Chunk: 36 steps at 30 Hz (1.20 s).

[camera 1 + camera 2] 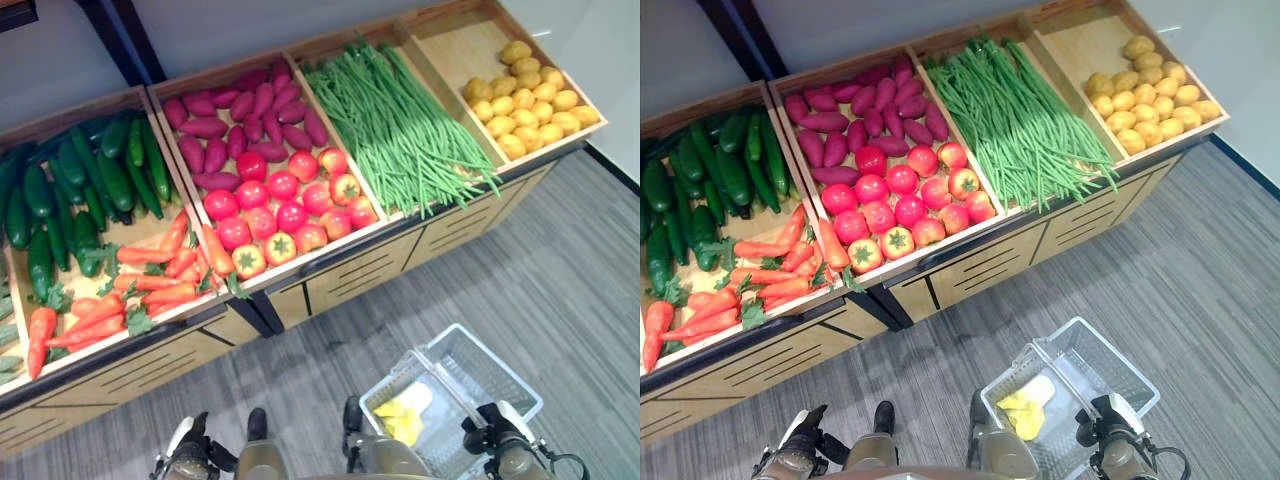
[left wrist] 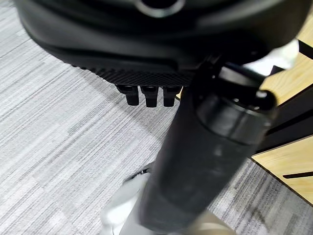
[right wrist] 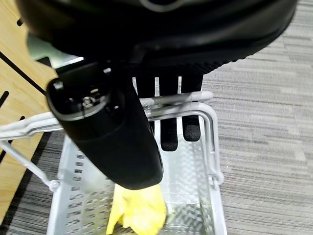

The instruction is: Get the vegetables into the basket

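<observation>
The right hand [image 3: 166,98] is carrying the basket [image 1: 500,385] with its fingers [image 3: 168,134] hooked over the handle [image 3: 176,100], so it should be keeping it level while the left hand [image 2: 146,93], fingers spread and empty, is reaching for the vegetables [image 1: 280,215] lying in the display bins [image 1: 330,245].
</observation>
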{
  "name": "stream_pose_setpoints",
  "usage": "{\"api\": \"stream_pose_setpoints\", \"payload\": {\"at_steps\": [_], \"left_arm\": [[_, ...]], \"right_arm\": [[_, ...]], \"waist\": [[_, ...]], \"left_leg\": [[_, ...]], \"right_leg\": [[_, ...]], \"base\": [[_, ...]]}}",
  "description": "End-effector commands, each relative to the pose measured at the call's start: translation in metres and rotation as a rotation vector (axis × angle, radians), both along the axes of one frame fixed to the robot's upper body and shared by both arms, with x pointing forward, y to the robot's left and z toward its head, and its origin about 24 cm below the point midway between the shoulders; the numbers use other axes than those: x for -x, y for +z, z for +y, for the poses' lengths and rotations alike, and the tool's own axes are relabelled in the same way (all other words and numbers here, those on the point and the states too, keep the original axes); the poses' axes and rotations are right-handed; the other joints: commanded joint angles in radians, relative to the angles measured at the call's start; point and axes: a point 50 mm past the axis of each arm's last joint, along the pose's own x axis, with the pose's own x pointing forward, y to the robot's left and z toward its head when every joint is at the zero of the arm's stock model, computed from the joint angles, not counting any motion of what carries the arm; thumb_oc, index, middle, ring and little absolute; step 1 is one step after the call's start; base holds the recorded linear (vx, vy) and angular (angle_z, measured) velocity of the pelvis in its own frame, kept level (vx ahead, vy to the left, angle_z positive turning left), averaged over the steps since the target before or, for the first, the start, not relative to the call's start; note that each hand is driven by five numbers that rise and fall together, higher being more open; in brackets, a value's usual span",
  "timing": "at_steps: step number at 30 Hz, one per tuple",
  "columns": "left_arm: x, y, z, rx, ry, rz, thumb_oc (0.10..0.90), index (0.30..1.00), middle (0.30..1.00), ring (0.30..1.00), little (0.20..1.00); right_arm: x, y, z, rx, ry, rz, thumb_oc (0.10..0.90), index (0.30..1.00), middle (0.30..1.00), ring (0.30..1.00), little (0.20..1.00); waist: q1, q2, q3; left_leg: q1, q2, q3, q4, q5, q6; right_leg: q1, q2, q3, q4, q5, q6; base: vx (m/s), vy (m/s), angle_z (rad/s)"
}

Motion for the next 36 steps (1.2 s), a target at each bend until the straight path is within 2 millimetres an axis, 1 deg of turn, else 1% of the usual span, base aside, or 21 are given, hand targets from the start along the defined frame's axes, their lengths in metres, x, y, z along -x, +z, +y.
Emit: {"api": "stream_pose_setpoints", "payload": {"at_steps": [1, 6, 12, 14, 16, 17, 18, 21, 22, 24, 25, 26, 27, 28, 29, 30, 31, 32, 33, 35, 36], "left_arm": [[-0.029, 0.009, -0.005, 0.024, -0.010, -0.119, 0.900, 1.000, 1.000, 1.000, 1.000], [-0.022, 0.006, -0.007, 0.017, 0.024, -0.103, 0.900, 1.000, 1.000, 1.000, 1.000], [-0.006, 0.001, -0.003, 0.021, 0.184, -0.077, 0.900, 1.000, 1.000, 1.000, 1.000], [0.005, 0.002, 0.011, 0.016, 0.408, -0.109, 0.900, 1.000, 1.000, 1.000, 1.000], [0.006, 0.013, 0.035, -0.024, 0.772, -0.262, 0.900, 1.000, 1.000, 1.000, 1.000], [0.006, 0.013, 0.035, -0.025, 0.773, -0.263, 0.900, 1.000, 1.000, 1.000, 1.000], [0.008, 0.019, 0.048, -0.077, 0.888, -0.311, 0.900, 1.000, 1.000, 1.000, 1.000], [0.039, 0.032, 0.083, -0.220, 1.239, -0.342, 0.900, 1.000, 1.000, 1.000, 1.000], [0.066, 0.036, 0.095, -0.285, 1.336, -0.286, 0.900, 1.000, 1.000, 1.000, 1.000], [0.068, 0.043, 0.106, -0.327, 1.338, -0.306, 0.900, 1.000, 1.000, 1.000, 1.000], [0.066, 0.059, 0.126, -0.416, 1.310, -0.353, 0.900, 1.000, 1.000, 1.000, 1.000], [0.066, 0.059, 0.126, -0.416, 1.310, -0.353, 0.900, 1.000, 1.000, 1.000, 1.000], [0.030, 0.092, 0.151, -0.530, 1.176, -0.555, 0.900, 1.000, 1.000, 1.000, 1.000], [0.013, 0.108, 0.157, -0.574, 1.107, -0.657, 0.900, 1.000, 1.000, 1.000, 1.000], [0.013, 0.108, 0.156, -0.575, 1.108, -0.656, 0.900, 1.000, 1.000, 1.000, 1.000], [-0.028, 0.156, 0.160, -0.701, 0.868, -0.909, 0.900, 1.000, 1.000, 1.000, 1.000], [-0.043, 0.183, 0.157, -0.784, 0.761, -1.033, 0.900, 1.000, 1.000, 1.000, 1.000], [-0.050, 0.194, 0.155, -0.818, 0.686, -1.068, 0.900, 1.000, 1.000, 1.000, 1.000], [-0.065, 0.219, 0.145, -0.925, 0.465, -1.112, 0.900, 1.000, 1.000, 1.000, 1.000], [-0.068, 0.219, 0.145, -0.979, 0.396, -1.065, 0.900, 1.000, 1.000, 1.000, 1.000], [-0.086, 0.234, 0.136, -1.096, 0.110, -1.039, 0.900, 1.000, 1.000, 1.000, 1.000]], "right_arm": [[0.024, 0.004, -0.024, 0.055, -0.140, 0.006, 0.400, 0.300, 0.300, 0.300, 0.300], [0.035, -0.002, -0.018, 0.038, -0.167, 0.050, 0.400, 0.300, 0.300, 0.300, 0.300], [0.042, -0.011, -0.003, -0.001, -0.162, 0.090, 0.400, 0.300, 0.300, 0.300, 0.300], [0.046, -0.014, 0.002, -0.012, -0.164, 0.112, 0.400, 0.300, 0.300, 0.300, 0.300], [0.046, -0.016, 0.007, -0.014, -0.162, 0.119, 0.400, 0.300, 0.300, 0.300, 0.300], [0.046, -0.016, 0.008, -0.015, -0.161, 0.118, 0.400, 0.300, 0.300, 0.300, 0.300], [0.044, -0.017, 0.011, -0.016, -0.152, 0.114, 0.400, 0.300, 0.300, 0.300, 0.300], [0.044, -0.018, 0.014, -0.017, -0.130, 0.112, 0.400, 0.300, 0.300, 0.300, 0.300], [0.045, -0.017, 0.012, -0.010, -0.118, 0.122, 0.400, 0.300, 0.300, 0.300, 0.300], [0.046, -0.017, 0.012, -0.008, -0.106, 0.124, 0.400, 0.300, 0.300, 0.300, 0.300], [0.046, -0.017, 0.012, -0.006, -0.090, 0.121, 0.400, 0.300, 0.300, 0.300, 0.300], [0.046, -0.017, 0.012, -0.007, -0.090, 0.121, 0.400, 0.300, 0.300, 0.300, 0.300], [0.048, -0.018, 0.014, -0.006, -0.078, 0.113, 0.400, 0.300, 0.300, 0.300, 0.300], [0.049, -0.019, 0.016, -0.011, -0.083, 0.106, 0.400, 0.300, 0.300, 0.300, 0.300], [0.049, -0.019, 0.016, -0.011, -0.082, 0.106, 0.400, 0.300, 0.300, 0.300, 0.300], [0.053, -0.020, 0.018, -0.018, -0.102, 0.097, 0.400, 0.300, 0.300, 0.300, 0.300], [0.056, -0.020, 0.019, -0.025, -0.122, 0.093, 0.400, 0.300, 0.300, 0.300, 0.300], [0.057, -0.020, 0.018, -0.027, -0.141, 0.090, 0.400, 0.300, 0.300, 0.300, 0.300], [0.062, -0.020, 0.014, -0.027, -0.174, 0.096, 0.400, 0.300, 0.300, 0.300, 0.300], [0.061, -0.019, 0.014, -0.026, -0.176, 0.093, 0.400, 0.300, 0.300, 0.300, 0.300], [0.059, -0.018, 0.010, -0.021, -0.173, 0.089, 0.400, 0.300, 0.300, 0.300, 0.300]], "waist": [[-0.013, 0.009, -0.025], [-0.007, 0.017, -0.043], [0.007, 0.001, -0.064], [0.016, -0.007, -0.070], [0.028, -0.016, -0.079], [0.027, -0.017, -0.080], [0.029, -0.021, -0.085], [0.028, -0.031, -0.099], [0.028, -0.029, -0.107], [0.027, -0.030, -0.113], [0.030, -0.028, -0.117], [0.030, -0.028, -0.119], [0.032, -0.026, -0.118], [0.035, -0.027, -0.119], [0.035, -0.028, -0.122], [0.046, -0.031, -0.119], [0.052, -0.035, -0.121], [0.057, -0.038, -0.121], [0.060, -0.039, -0.120], [0.058, -0.041, -0.122], [0.052, -0.036, -0.121]], "left_leg": [[0.065, -0.012, -0.017, -0.052, -0.071, 0.005], [0.098, -0.035, -0.032, -0.153, -0.060, 0.013], [0.126, -0.069, -0.034, -0.221, -0.057, 0.027], [0.137, -0.084, -0.036, -0.229, -0.064, 0.031], [0.138, -0.091, -0.042, -0.229, -0.070, 0.032], [0.135, -0.092, -0.042, -0.229, -0.068, 0.032], [0.137, -0.094, -0.040, -0.229, -0.071, 0.031], [0.148, -0.099, -0.028, -0.229, -0.080, 0.026], [0.157, -0.098, -0.021, -0.229, -0.087, 0.022], [0.154, -0.098, -0.018, -0.229, -0.082, 0.020], [0.156, -0.097, -0.018, -0.229, -0.081, 0.016], [0.155, -0.097, -0.018, -0.229, -0.080, 0.016], [0.159, -0.094, -0.024, -0.229, -0.081, 0.011], [0.157, -0.093, -0.028, -0.229, -0.079, 0.009], [0.152, -0.093, -0.027, -0.229, -0.075, 0.010], [0.154, -0.091, -0.037, -0.229, -0.076, 0.006], [0.148, -0.090, -0.043, -0.229, -0.071, 0.004], [0.144, -0.089, -0.047, -0.229, -0.070, 0.003], [0.144, -0.085, -0.056, -0.229, -0.072, 0.000], [0.138, -0.084, -0.056, -0.229, -0.066, 0.001], [0.144, -0.083, -0.056, -0.229, -0.070, -0.002]], "right_leg": [[-0.039, -0.097, 0.088, 0.084, -0.018, 0.193], [-0.036, -0.106, 0.076, 0.092, -0.006, 0.210], [-0.029, -0.139, 0.068, 0.073, 0.024, 0.233], [-0.017, -0.152, 0.067, 0.054, 0.043, 0.244], [-0.010, -0.161, 0.062, 0.037, 0.055, 0.251], [-0.012, -0.162, 0.062, 0.035, 0.057, 0.250], [-0.010, -0.164, 0.061, 0.031, 0.060, 0.253], [0.000, -0.170, 0.070, 0.013, 0.073, 0.264], [0.008, -0.172, 0.069, 0.006, 0.073, 0.268], [0.006, -0.172, 0.070, 0.002, 0.078, 0.266], [0.012, -0.172, 0.067, -0.004, 0.080, 0.267], [0.011, -0.172, 0.066, -0.004, 0.081, 0.267], [0.024, -0.170, 0.059, -0.010, 0.077, 0.270], [0.026, -0.168, 0.055, -0.014, 0.078, 0.272], [0.022, -0.169, 0.055, -0.015, 0.081, 0.270], [0.032, -0.167, 0.043, -0.018, 0.077, 0.273], [0.032, -0.168, 0.036, -0.022, 0.079, 0.273], [0.033, -0.168, 0.032, -0.024, 0.079, 0.274], [0.044, -0.166, 0.020, -0.029, 0.076, 0.278], [0.040, -0.166, 0.018, -0.030, 0.080, 0.277], [0.048, -0.165, 0.018, -0.033, 0.079, 0.281]], "base": [[-0.01, -0.016, 0.66], [0.03, 0.093, 0.45], [0.00, 0.149, 0.07], [-0.01, 0.119, 0.03], [0.00, 0.067, 0.05], [0.00, 0.036, 0.06], [0.00, 0.026, 0.07], [0.02, 0.051, 0.02], [0.01, 0.043, -0.07], [0.00, 0.019, -0.10], [0.00, 0.004, -0.04], [0.01, 0.000, 0.04], [0.01, -0.014, 0.04], [0.00, -0.017, 0.08], [-0.01, -0.036, 0.12], [-0.02, -0.052, 0.10], [-0.02, -0.063, 0.05], [-0.02, -0.064, 0.24], [-0.02, -0.049, 0.29], [-0.02, -0.024, 0.17], [0.00, 0.000, 0.00]]}}
